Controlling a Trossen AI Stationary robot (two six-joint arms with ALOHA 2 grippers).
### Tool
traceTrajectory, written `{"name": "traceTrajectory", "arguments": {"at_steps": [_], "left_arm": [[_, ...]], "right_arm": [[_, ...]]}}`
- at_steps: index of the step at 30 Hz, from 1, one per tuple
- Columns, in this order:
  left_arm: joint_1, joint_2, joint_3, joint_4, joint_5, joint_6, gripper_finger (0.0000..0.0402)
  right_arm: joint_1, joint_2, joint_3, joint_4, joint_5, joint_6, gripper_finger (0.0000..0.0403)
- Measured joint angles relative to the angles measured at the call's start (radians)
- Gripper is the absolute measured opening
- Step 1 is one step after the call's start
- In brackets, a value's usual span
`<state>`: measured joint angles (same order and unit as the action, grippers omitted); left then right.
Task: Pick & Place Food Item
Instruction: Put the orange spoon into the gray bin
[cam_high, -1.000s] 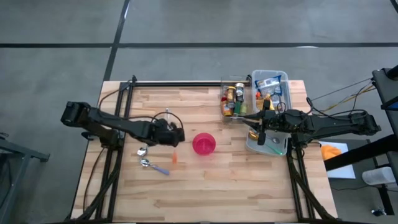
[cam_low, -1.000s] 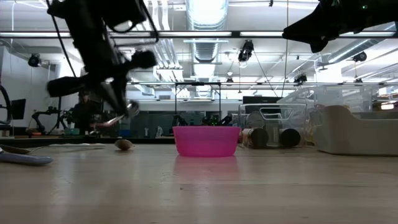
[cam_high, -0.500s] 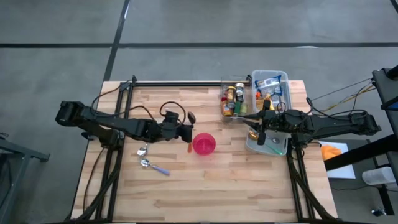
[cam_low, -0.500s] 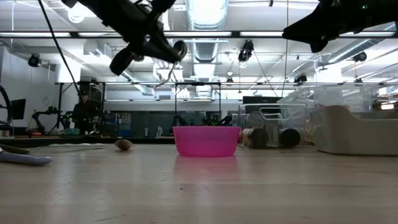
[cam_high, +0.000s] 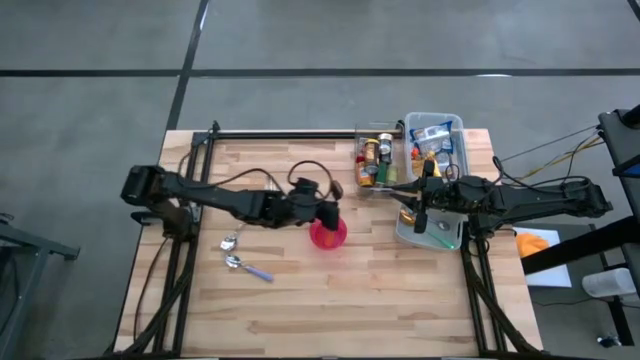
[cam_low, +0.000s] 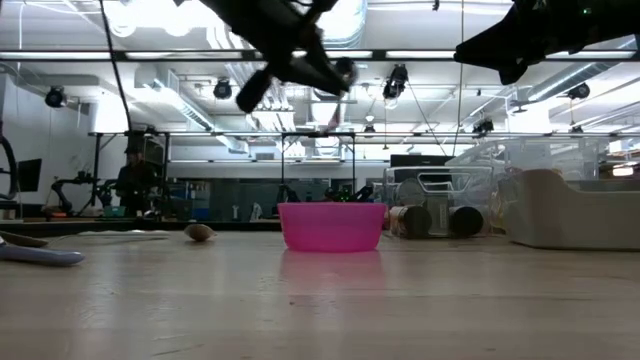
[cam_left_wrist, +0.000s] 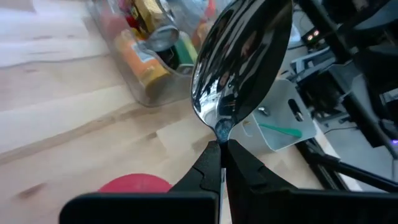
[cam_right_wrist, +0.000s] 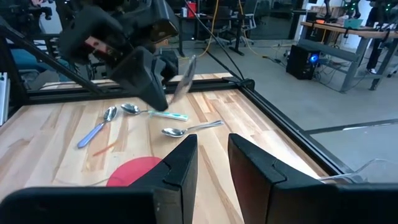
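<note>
My left gripper (cam_high: 327, 213) is shut on a shiny metal spoon (cam_left_wrist: 239, 62) and hovers over the pink bowl (cam_high: 331, 235), well above its rim in the low view (cam_low: 332, 226). The spoon's bowl sticks out past the fingertips; I see no food item on it. My right gripper (cam_right_wrist: 211, 162) stands open and holds nothing above the bins at the table's right (cam_high: 412, 212). Cans and packets fill those bins (cam_high: 375, 158). My left gripper pinches the spoon's neck (cam_left_wrist: 221, 132), where the handle meets the bowl, between its two fingertips. The fingers slant down toward the table's right side and lie along the spoon. The spoon is lifted clear, and its handle shows below the fingers.
Other spoons lie on the wood left of the pink bowl (cam_high: 229, 243), one with a blue handle (cam_high: 250, 268). A clear bin of cans (cam_high: 372, 160) and a larger tub (cam_high: 435, 140) stand at the far right. A black rail (cam_high: 290, 133) runs along the far edge.
My left gripper has carried the spoon up and toward the table's right edge, from beside the lying spoons to above the pink bowl. Its wrist has rolled and tipped up on the way. The fingers stayed shut on the spoon.
</note>
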<state>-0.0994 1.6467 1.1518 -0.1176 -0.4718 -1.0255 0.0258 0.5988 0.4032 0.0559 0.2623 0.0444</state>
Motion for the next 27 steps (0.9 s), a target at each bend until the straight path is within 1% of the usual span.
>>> {"name": "traceTrajectory", "arguments": {"at_steps": [10,14,17,20,27], "left_arm": [[0.042,0.276,0.261,-0.006,0.086,-0.057,0.0001],[0.05,0.369,0.345,-0.002,0.127,-0.133,0.0001],[0.055,0.432,0.389,-0.006,0.181,-0.212,0.0001],[0.057,0.473,0.403,-0.009,0.223,-0.3,0.0001],[0.063,0.542,0.407,0.016,0.307,-0.371,0.0001]], "right_arm": [[0.0,0.0,0.0,0.001,0.0,0.0,0.0086],[-0.001,0.0,0.0,0.0,0.0,0.0,0.0086],[0.0,0.0,0.0,0.0,0.0,0.0,0.0086],[0.0,-0.001,0.0,0.0,0.0,0.0,0.0086],[0.0,0.0,0.0,0.001,0.0,0.0,0.0086]]}}
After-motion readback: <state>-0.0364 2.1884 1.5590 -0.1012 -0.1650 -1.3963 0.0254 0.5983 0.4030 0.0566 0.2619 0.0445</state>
